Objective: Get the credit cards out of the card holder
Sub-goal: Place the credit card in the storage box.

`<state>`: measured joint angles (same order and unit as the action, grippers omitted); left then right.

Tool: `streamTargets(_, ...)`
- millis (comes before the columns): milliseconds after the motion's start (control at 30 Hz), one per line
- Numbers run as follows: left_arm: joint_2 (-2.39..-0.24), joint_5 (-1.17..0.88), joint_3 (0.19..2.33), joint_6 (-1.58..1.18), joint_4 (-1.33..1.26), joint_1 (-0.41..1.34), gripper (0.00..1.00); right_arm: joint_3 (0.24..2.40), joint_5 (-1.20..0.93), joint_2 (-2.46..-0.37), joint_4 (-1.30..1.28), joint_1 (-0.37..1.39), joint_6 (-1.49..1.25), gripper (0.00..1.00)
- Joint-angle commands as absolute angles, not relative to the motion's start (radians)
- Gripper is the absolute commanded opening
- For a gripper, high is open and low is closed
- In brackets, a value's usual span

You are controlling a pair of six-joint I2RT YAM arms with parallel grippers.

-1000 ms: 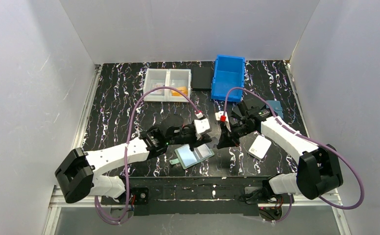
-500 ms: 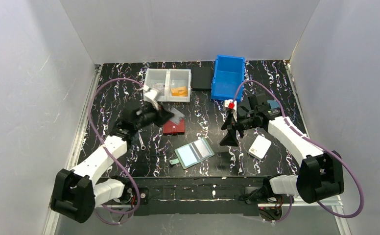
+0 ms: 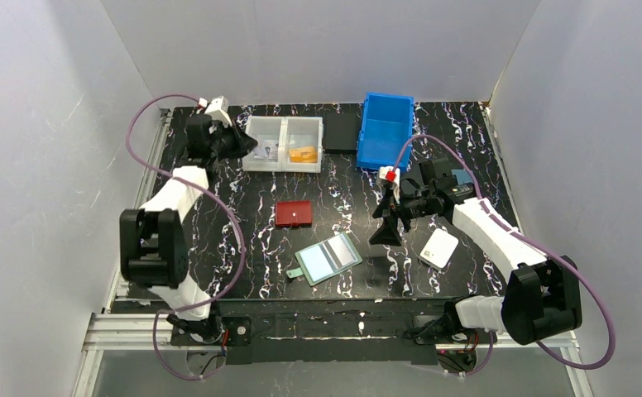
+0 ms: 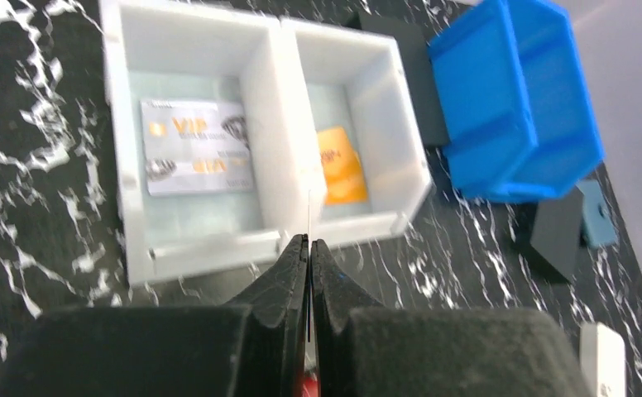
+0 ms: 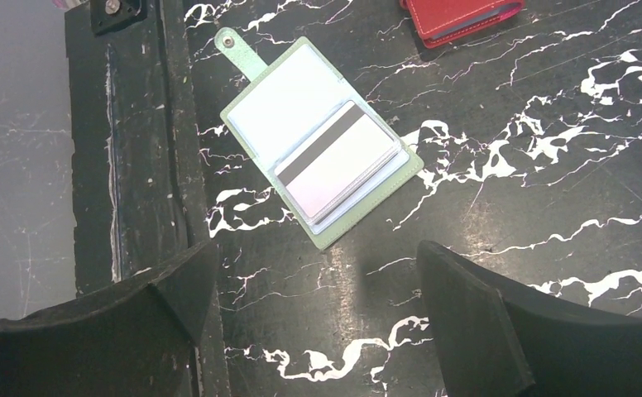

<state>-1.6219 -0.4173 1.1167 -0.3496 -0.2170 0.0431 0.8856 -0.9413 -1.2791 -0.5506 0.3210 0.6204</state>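
Note:
The sage-green card holder (image 3: 328, 258) (image 5: 318, 165) lies open on the table with a stripe-backed card (image 5: 334, 165) in its pocket. My right gripper (image 3: 386, 231) (image 5: 326, 306) hangs open just to its right, holding nothing. My left gripper (image 3: 243, 146) (image 4: 309, 244) is shut at the left wall of the white two-part tray (image 4: 210, 248). A thin pale card edge (image 4: 309, 211) sticks out between its jaws. In the tray lie a silver card (image 4: 198, 147) on the left and an orange card (image 4: 340, 164) on the right.
A red wallet (image 3: 293, 213) lies behind the card holder and a white wallet (image 3: 439, 246) to its right. At the back stand a blue bin (image 3: 385, 128) and a black pad (image 3: 340, 131). A light blue card (image 3: 465, 177) lies beside the right arm.
My left arm swung from the card holder to the back-left tray with its jaws shut. My right gripper opened wide and stayed near the holder. The red wallet came into sight.

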Motion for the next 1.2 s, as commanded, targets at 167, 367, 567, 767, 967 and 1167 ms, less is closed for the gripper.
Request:
streamTargets(167,-1.893,-0.32,1.395,-0.407,-0.17,0.044,0.0,0.88,-0.968,-1.241,-0.531,0.32,0.609,0.98)
streamTargets(367,-2.0,-0.287,1.509,-0.421,-0.125,0.066,0.0,0.882,-0.968,-1.238,-0.531,0.32,0.609,0.98)
streamTargets(567,-2.084,-0.245,1.612,-0.41,-0.028,0.096,0.0,0.882,-0.968,-1.238,-0.531,0.32,0.609,0.98)
streamTargets(767,-2.119,-0.217,1.641,-0.433,0.002,0.114,0.06,0.882,-0.966,-1.238,-0.531,0.319,0.609,0.98)
streamTargets(967,-2.131,-0.196,1.661,-0.445,0.078,0.12,0.18,0.88,-0.968,-1.237,-0.531,0.319,0.609,0.98)
streamTargets(1167,-2.079,-0.167,1.66,-0.409,0.114,0.124,0.32,0.881,-0.971,-1.239,-0.532,0.319,0.609,0.98)
